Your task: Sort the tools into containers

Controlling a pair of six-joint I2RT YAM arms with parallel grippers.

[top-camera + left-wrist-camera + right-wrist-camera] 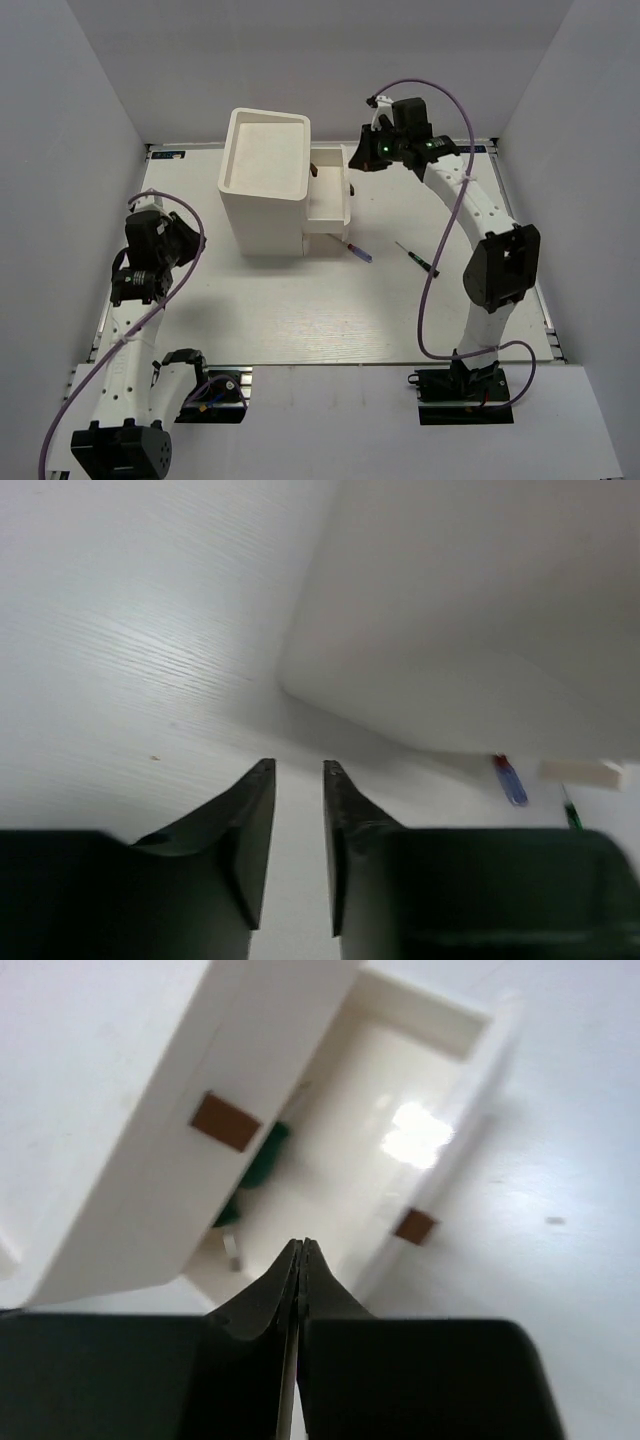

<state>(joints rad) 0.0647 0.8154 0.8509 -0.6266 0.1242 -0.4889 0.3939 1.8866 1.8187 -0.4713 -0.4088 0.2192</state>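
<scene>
Top view: white box [265, 175] stands on table [300, 320], recessed top up. One drawer [330, 208] is pulled out of the box's R side, low down. Blue-purple screwdriver [358, 251] lies on the table just off the box's near-R corner, by the drawer's near end; can't tell if it touches. Green screwdriver [415, 258] lies further R of the box, apart from the blue-purple one. R gripper [358, 158] hangs over the drawer's far end, just R of the box. L arm [150, 250] is well L of the box, by the table's L edge; its fingers are hard to make out here.

L wrist view: L gripper [298, 770] is well above the table, jaws part open w/ a clear gap, nothing between them. Box fills upper R, its rounded corner ahead of the fingers, not touching. Past that corner: blue-purple screwdriver, a bit of the green one, a strip of the drawer front.

R wrist view: R gripper tips are pressed together, nothing seen between them, looking down into the open drawer. Green-handled tool [265, 1155] lies inside the drawer, partly tucked under the box body. Small grey bit [232, 1248] is near it, can't tell what. Brown knob [415, 1225] is on the drawer front. Second knob [225, 1122] is on the box face above.
</scene>
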